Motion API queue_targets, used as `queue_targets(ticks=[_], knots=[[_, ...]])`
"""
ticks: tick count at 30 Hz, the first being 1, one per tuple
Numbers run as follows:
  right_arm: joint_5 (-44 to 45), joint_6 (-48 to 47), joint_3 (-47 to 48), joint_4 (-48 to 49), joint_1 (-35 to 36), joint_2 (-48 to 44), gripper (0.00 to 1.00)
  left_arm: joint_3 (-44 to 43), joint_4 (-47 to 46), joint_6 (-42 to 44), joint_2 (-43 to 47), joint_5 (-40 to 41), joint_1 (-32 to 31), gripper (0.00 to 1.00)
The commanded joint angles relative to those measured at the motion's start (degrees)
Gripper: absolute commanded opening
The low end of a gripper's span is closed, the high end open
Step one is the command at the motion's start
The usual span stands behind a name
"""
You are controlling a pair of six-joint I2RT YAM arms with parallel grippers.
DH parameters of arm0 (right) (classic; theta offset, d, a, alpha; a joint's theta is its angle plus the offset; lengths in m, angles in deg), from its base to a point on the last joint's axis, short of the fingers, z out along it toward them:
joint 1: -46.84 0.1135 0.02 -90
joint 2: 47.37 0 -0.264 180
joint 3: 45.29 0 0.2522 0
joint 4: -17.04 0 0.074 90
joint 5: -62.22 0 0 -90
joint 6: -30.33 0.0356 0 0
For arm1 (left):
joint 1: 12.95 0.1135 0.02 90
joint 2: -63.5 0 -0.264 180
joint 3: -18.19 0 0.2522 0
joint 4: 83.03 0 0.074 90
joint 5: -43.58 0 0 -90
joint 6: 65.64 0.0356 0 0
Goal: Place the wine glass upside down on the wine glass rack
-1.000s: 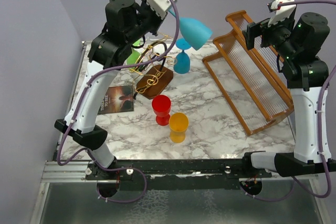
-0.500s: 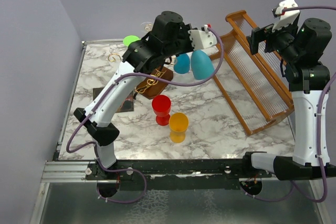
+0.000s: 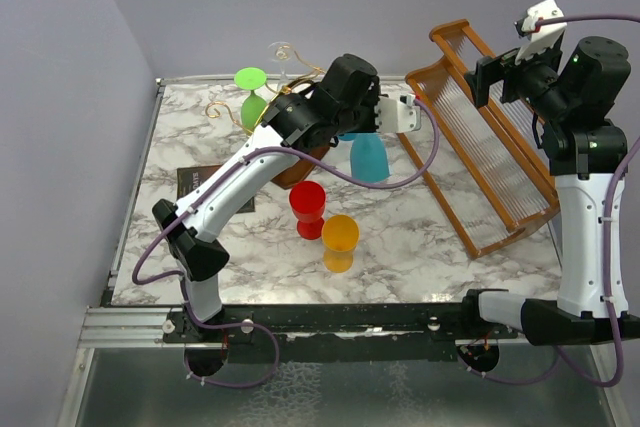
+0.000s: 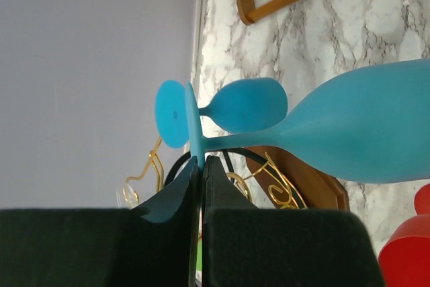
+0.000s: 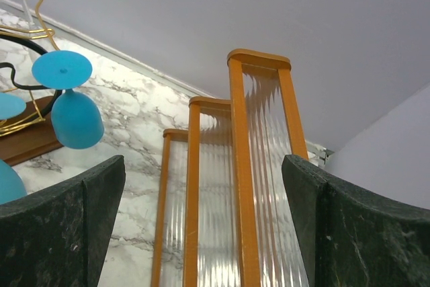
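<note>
My left gripper (image 3: 372, 127) is shut on the thin foot (image 4: 195, 129) of a blue wine glass (image 3: 369, 158) and holds it with the bowl (image 4: 366, 132) hanging down beside the wine glass rack. In the left wrist view the jaws (image 4: 201, 160) pinch the foot's edge. The rack shows behind as gold scrolls (image 4: 272, 183), a black bar (image 4: 236, 154) and a brown base (image 4: 306, 179). In the top view my arm mostly hides it; its gold wire (image 3: 224, 110) shows. A second blue glass (image 4: 245, 104) hangs on it upside down. My right gripper (image 3: 492, 77) is open and empty, raised over the slatted rack.
A green glass (image 3: 250, 82) hangs on the gold rack's far left. A red cup (image 3: 308, 202) and an orange cup (image 3: 340, 234) stand mid-table. The large orange-brown slatted rack (image 3: 480, 142) lies at the right. A dark booklet (image 3: 190, 179) lies under the left arm.
My left arm has swung the blue glass from high at the back down and forward; its bowl now points down beside the gold rack. The right arm has barely moved.
</note>
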Motion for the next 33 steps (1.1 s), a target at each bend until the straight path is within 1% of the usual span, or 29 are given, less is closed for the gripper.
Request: queue_targets(ticks=[1, 7, 10, 16, 21, 22, 27, 33], knots=[[-2.9, 0.9, 0.5, 1.5, -0.3, -0.6, 1.0, 2.1, 0.7, 1.3, 2.6, 4.4, -0.9, 0.0], [-3.5, 0.9, -0.2, 1.7, -0.3, -0.2, 1.0, 4.4, 1.7, 0.2, 3.7, 8.3, -1.1, 0.0], [-3.8, 1.0, -0.2, 1.7, -0.3, 0.0, 1.0, 4.4, 1.2, -1.6, 4.0, 11.9, -1.1, 0.0], [-4.5, 0.9, -0.5, 1.7, -0.3, 0.3, 1.0, 5.1, 1.4, -5.2, 5.1, 14.9, -1.1, 0.0], [-5.0, 0.9, -1.0, 1.9, -0.3, 0.6, 1.0, 8.0, 0.7, -7.5, 5.9, 19.2, -1.1, 0.0], [-5.2, 1.0, -1.1, 1.9, -0.3, 0.7, 1.0, 8.7, 0.3, -7.8, 7.5, 20.2, -1.1, 0.0], [-5.8, 1.1, -0.5, 1.5, -0.3, 0.9, 1.0, 10.3, -0.4, -8.7, 8.2, 22.4, -1.1, 0.0], [-5.4, 0.8, -1.0, 1.6, -0.3, 0.6, 1.0, 11.4, -2.2, -9.1, 7.9, 27.2, -1.1, 0.0]])
